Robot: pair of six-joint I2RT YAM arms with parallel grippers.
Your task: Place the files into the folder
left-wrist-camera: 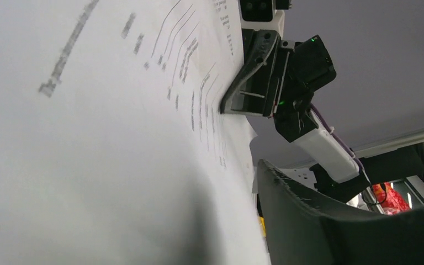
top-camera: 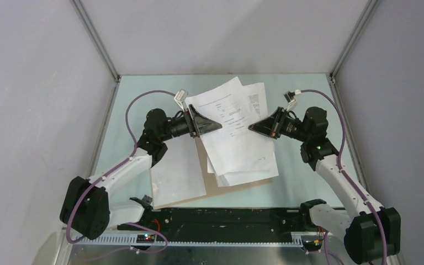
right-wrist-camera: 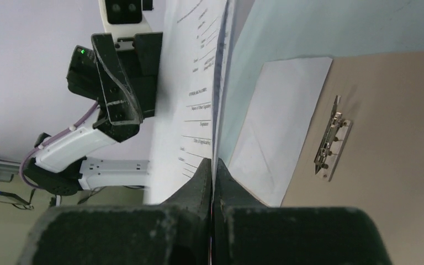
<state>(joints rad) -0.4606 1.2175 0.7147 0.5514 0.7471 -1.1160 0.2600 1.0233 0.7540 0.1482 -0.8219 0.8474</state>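
Grey walls, pale teal surface [top-camera: 309, 99]. The folder [top-camera: 237, 187] lies open and flat on it in front of the arms, with the metal clip [right-wrist-camera: 331, 138] exposed on the bare tan card.

Step in hand: carrying the files [top-camera: 237, 138] over the folder. They're a loose, fanned bunch of white sheets with the printed one on top, sitting above the folder's right half.

- The right fingers [right-wrist-camera: 199, 182] are clenched on the right edge of the bunch. It looks like more than one sheet in the pinch, and the paper rises straight up from the tips.
- The left fingers [top-camera: 207, 122] are at the opposite edge, right against the printed sheet. Only one finger shows in the left wrist view and the paper hides the rest, but they're not actually gripping, just bracketing the edge.
- One separate sheet [top-camera: 176, 176] already lies flat on the folder's left half.
- The lower sheets of the fan may be resting on the card; I can't tell from above.

My read is roughly mid-task: paper is over the folder but not squared up or seated.

Next move calls for:
- Closing the left fingers on the edge before anything shifts.
- Lowering both sides together so the paper doesn't buckle between the arms.
- Keeping the edges inside the card outline and clear of the clip.
- Letting go on the right while the sheets are still up in the air.

The fan is skewed against the folder, so it needs a rotation or a nudge to line up.
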